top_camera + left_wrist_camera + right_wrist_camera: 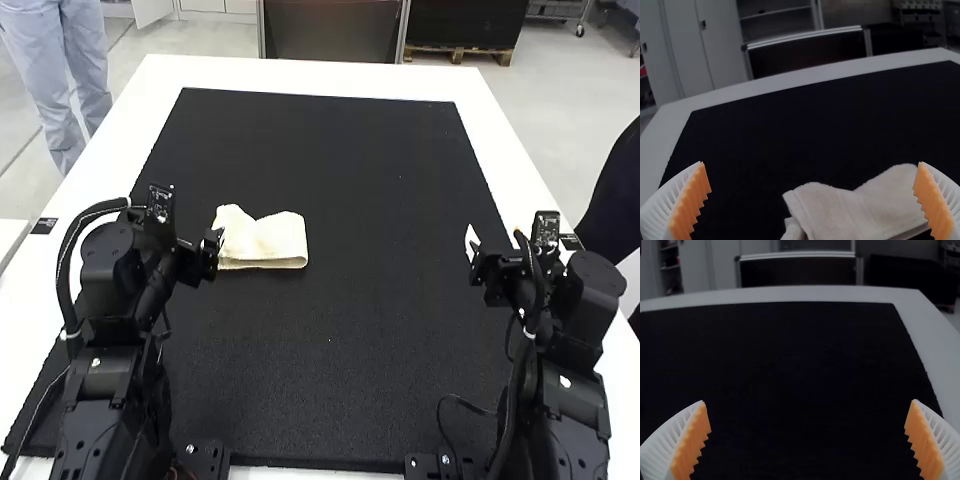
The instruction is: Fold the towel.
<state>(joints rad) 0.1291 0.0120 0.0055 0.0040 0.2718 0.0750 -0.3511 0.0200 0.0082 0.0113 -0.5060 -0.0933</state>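
One folded cream towel [268,240], black mat [350,350], left hand [210,250] open nearby

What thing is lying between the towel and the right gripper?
Just bare black mat: the high view shows this stretch from the towel to the right gripper.

The high view looks forward and down from above and behind the left arm [105,330] and right arm [560,365], taking in the table [300,78] from its near edge to its far edge, from farthest off. From the left arm's wrist, a low, closer camera faces across the black mat [370,350] toward that far edge, which slants through its view; it shares the towel [262,240] with the high view. The right wrist camera, also low, faces the far edge nearly level. All three share that edge and the mat.
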